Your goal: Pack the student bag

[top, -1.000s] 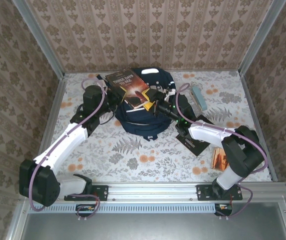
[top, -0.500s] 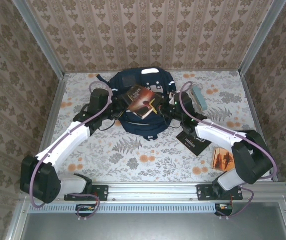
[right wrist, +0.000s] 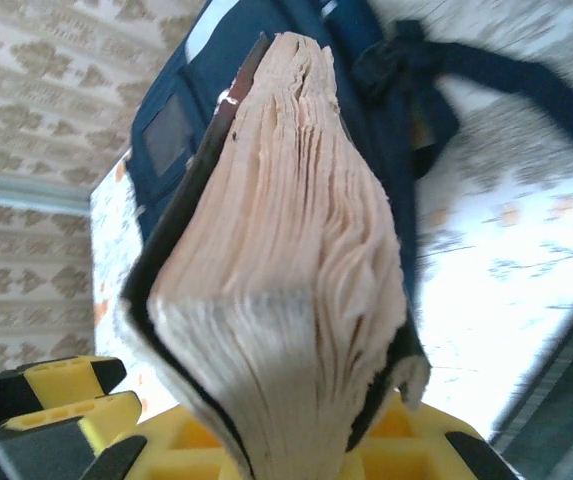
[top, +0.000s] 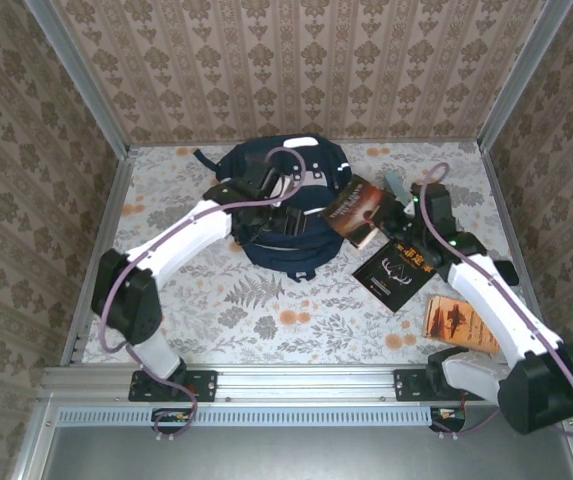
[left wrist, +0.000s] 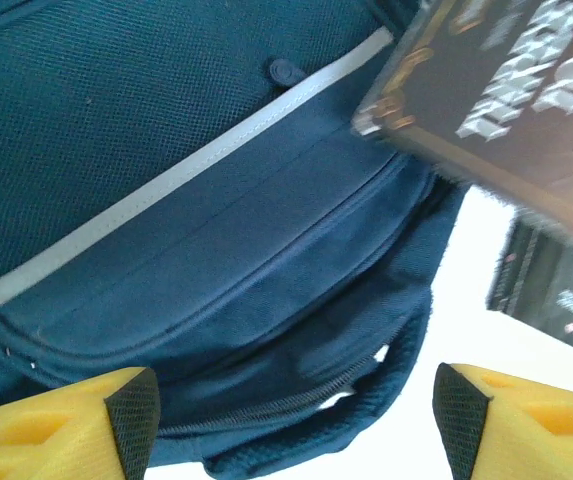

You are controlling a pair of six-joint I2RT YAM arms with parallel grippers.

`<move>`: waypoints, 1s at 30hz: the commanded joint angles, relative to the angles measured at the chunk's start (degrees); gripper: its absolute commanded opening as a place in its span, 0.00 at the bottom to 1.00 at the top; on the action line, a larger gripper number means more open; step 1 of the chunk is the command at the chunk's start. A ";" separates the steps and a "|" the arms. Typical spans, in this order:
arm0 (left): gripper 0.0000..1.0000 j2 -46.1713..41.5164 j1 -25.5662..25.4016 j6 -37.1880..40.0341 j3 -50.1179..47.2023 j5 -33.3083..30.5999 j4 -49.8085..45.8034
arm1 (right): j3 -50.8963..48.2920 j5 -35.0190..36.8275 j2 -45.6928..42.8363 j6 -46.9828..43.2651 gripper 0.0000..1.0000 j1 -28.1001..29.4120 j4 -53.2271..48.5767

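Far centre of table: bag lying flat; no open mouth seen.
Left gripper: jaws wide, empty, low over bag front.
Right gripper: clamped on book, off bag's right side.
Risk 1: book pinched at one end, pages fanned; could twist or slip out.
Risk 2: nothing holds bag open; book may hit fabric and shove bag.

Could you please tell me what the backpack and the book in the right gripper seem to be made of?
The backpack looks like matte navy woven synthetic fabric, probably nylon: coarse weave and stitched seams show. The book is paper, cream page edges ragged, in a dark cover, likely card.
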 commanded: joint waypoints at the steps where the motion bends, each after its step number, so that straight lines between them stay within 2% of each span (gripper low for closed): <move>1: 0.75 6.28 -0.98 11.38 6.65 -2.53 -5.47 | -1.15 2.22 -4.87 -4.89 0.03 -2.71 -6.55; 5: 0.73 14.82 -2.14 16.16 15.53 -3.05 -9.04 | -1.83 2.70 -7.63 -5.55 0.03 -4.93 -9.48; 9: 0.71 23.01 -2.19 20.30 23.74 0.06 -13.61 | -2.65 1.88 -8.70 -5.27 0.03 -5.78 -10.21; 14: 0.71 28.07 -2.17 23.97 28.56 0.92 -16.05 | -3.31 0.63 -8.87 -4.49 0.03 -6.36 -9.96; 25: 0.75 33.01 -2.37 27.40 32.97 -9.94 -17.45 | -4.64 -0.99 -8.80 -2.32 0.03 -6.37 -8.59; 28: 0.75 33.10 -2.93 30.59 32.94 -11.15 -16.94 | -4.86 -1.42 -8.78 -1.81 0.04 -6.38 -8.33; 30: 0.74 33.42 -4.35 35.69 33.02 -12.31 -17.42 | -4.94 -1.68 -8.80 -1.42 0.04 -6.37 -8.11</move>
